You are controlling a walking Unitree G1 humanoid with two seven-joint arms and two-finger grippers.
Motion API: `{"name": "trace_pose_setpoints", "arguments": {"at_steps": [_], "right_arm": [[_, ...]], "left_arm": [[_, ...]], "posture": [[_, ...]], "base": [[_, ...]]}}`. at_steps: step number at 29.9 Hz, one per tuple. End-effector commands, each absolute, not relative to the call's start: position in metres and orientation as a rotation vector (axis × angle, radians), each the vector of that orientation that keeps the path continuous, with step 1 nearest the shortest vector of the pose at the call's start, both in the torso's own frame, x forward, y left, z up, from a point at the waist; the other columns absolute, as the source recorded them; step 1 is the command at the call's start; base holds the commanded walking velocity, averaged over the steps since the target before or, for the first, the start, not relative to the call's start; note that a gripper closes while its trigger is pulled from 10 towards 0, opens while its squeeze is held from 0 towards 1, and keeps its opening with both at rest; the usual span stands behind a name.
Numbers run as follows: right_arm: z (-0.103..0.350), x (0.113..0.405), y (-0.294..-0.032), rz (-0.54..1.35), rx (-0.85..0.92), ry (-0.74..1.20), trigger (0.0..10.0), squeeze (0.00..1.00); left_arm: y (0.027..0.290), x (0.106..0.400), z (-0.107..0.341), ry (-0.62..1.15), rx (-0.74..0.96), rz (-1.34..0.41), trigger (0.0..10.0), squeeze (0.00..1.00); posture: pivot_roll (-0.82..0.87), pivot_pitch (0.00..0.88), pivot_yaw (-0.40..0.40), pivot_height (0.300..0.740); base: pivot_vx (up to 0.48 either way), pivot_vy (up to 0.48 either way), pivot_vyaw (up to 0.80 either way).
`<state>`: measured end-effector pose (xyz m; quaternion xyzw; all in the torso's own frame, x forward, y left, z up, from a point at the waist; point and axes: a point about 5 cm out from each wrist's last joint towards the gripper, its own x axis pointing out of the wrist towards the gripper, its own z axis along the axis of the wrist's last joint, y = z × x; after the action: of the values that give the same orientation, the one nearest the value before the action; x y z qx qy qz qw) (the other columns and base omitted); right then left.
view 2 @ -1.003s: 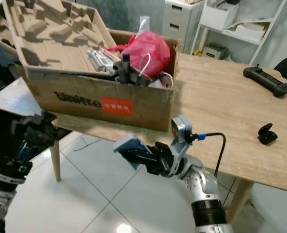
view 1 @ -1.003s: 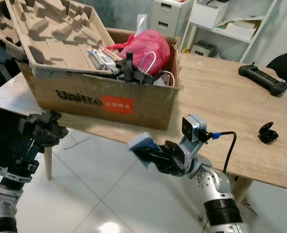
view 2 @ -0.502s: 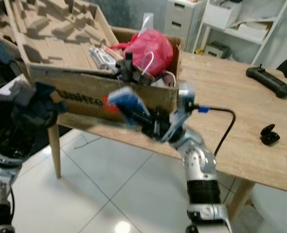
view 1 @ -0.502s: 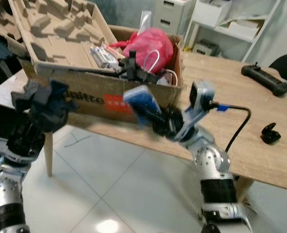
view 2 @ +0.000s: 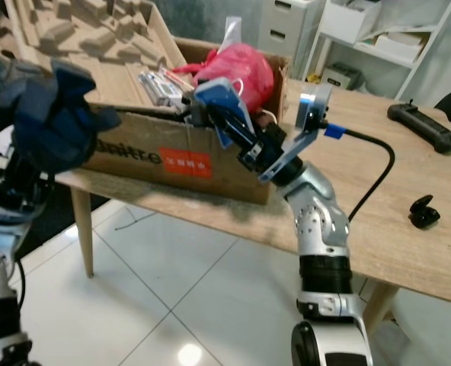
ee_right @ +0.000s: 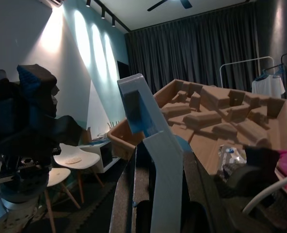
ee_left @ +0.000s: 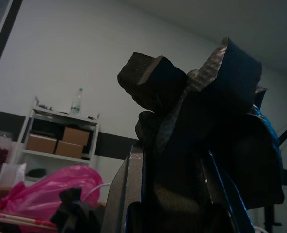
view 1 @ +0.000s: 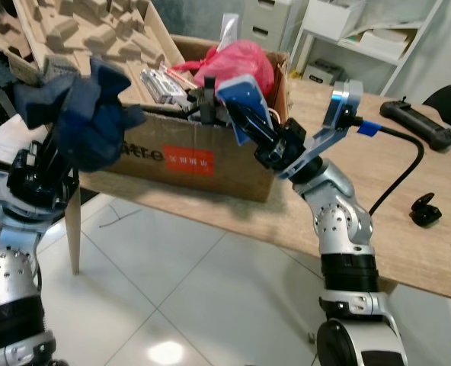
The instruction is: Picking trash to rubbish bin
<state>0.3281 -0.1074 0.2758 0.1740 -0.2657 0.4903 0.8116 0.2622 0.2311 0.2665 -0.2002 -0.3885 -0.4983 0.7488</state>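
Right gripper (view 1: pixel 244 114) is clamped on a flat light-blue plastic piece (view 1: pixel 241 95), held at the front rim of the brown cardboard box (view 1: pixel 187 156) on the wooden desk (view 1: pixel 347 152). Left gripper (view 1: pixel 62 141) is closed around a crumpled dark-blue wad (view 1: pixel 84 107), raised near the box's left front corner. Carry both past the rim before letting go (box is already piled high, so drop into gaps beside the pink plastic bag (view 1: pixel 237 65)).

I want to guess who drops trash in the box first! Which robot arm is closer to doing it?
Probably the right gripper: its blue packet is at the cardboard box rim. The left gripper, holding a dark blue wad, sits about as high but farther outside.
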Motion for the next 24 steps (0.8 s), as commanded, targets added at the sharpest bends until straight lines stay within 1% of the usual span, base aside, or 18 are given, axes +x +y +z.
{"name": "trace_pose_setpoints", "arguments": {"at_steps": [1, 3, 4, 6, 9, 10, 11, 13, 17, 19, 22, 24], "right_arm": [[0.279, 0.329, -0.11, 1.036, 0.36, -0.588, 10.0, 0.0], [0.289, 0.337, -0.115, 0.931, 0.314, -0.606, 10.0, 0.0], [0.289, 0.337, -0.115, 0.931, 0.314, -0.606, 10.0, 0.0], [0.305, 0.348, -0.125, 0.784, 0.251, -0.643, 10.0, 0.0], [0.311, 0.352, -0.129, 0.73, 0.214, -0.661, 10.0, 0.0], [0.317, 0.357, -0.136, 0.653, 0.158, -0.666, 10.0, 0.0], [0.317, 0.357, -0.136, 0.653, 0.158, -0.666, 10.0, 0.0], [0.322, 0.364, -0.145, 0.557, 0.096, -0.661, 10.0, 0.0], [0.316, 0.371, -0.152, 0.494, 0.063, -0.627, 10.0, 0.0], [0.313, 0.375, -0.154, 0.471, 0.045, -0.609, 10.0, 0.0], [0.312, 0.377, -0.155, 0.461, 0.039, -0.607, 10.0, 0.0], [0.309, 0.382, -0.156, 0.439, 0.027, -0.59, 10.0, 0.0]], "left_arm": [[0.227, 0.262, 0.267, -0.855, -0.426, -1.09, 10.0, 0.0], [0.22, 0.271, 0.277, -0.839, -0.374, -1.022, 10.0, 0.0], [0.22, 0.271, 0.277, -0.839, -0.374, -1.022, 10.0, 0.0], [0.211, 0.279, 0.287, -0.836, -0.349, -0.96, 10.0, 0.0], [0.207, 0.282, 0.29, -0.834, -0.346, -0.943, 10.0, 0.0], [0.199, 0.287, 0.291, -0.804, -0.327, -0.906, 10.0, 0.0], [0.199, 0.287, 0.291, -0.804, -0.327, -0.906, 10.0, 0.0], [0.188, 0.292, 0.291, -0.772, -0.303, -0.874, 10.0, 0.0], [0.178, 0.295, 0.294, -0.77, -0.324, -0.846, 10.0, 0.0], [0.174, 0.299, 0.295, -0.757, -0.308, -0.801, 10.0, 0.0], [0.173, 0.301, 0.295, -0.753, -0.299, -0.782, 10.0, 0.0], [0.171, 0.304, 0.299, -0.754, -0.286, -0.735, 10.0, 0.0]], "posture": [[0.04, 0.106, -0.054, 0.74], [0.04, 0.104, -0.058, 0.74], [0.04, 0.104, -0.058, 0.74], [0.04, 0.104, -0.059, 0.74], [0.04, 0.106, -0.059, 0.74], [0.04, 0.107, -0.059, 0.74], [0.04, 0.107, -0.059, 0.74], [0.04, 0.109, -0.06, 0.74], [0.05, 0.121, -0.062, 0.74], [0.05, 0.131, -0.062, 0.74], [0.05, 0.133, -0.062, 0.74], [0.05, 0.15, -0.059, 0.74]], "base": [[0.0, 0.0, 0.0], [0.0, 0.0, 0.0], [0.0, 0.0, 0.0], [0.0, 0.0, 0.0], [0.0, 0.0, 0.0], [0.0, 0.0, 0.0], [0.0, 0.0, 0.0], [0.0, 0.0, 0.0], [0.0, 0.0, 0.0], [0.0, 0.0, 0.0], [0.0, 0.0, 0.0], [0.0, 0.0, 0.0]]}}
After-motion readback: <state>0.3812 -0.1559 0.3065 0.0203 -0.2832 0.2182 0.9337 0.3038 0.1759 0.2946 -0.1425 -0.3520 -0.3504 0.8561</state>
